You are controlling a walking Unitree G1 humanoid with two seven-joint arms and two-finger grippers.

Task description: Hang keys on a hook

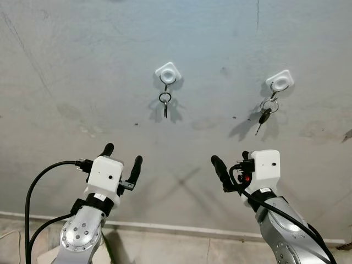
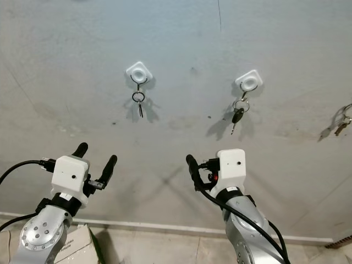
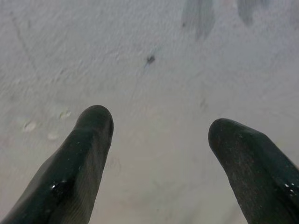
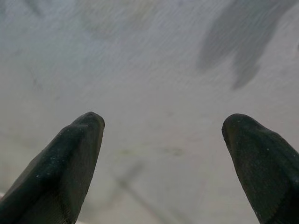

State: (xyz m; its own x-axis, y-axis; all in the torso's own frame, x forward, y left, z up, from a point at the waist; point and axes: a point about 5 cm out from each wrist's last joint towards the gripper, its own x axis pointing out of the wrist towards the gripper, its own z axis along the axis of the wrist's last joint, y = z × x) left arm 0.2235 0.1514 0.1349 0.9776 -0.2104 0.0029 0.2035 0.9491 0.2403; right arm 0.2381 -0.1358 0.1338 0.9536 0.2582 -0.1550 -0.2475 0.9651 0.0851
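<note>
On the wall (image 1: 82, 66), the left hook (image 1: 168, 72) and right hook (image 1: 280, 81) each carry hanging keys (image 1: 165, 102); both grippers sit below, apart.

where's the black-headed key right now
In the left eye view the black-headed key hangs on a ring from the right hook on the wall, above the right gripper.
</note>
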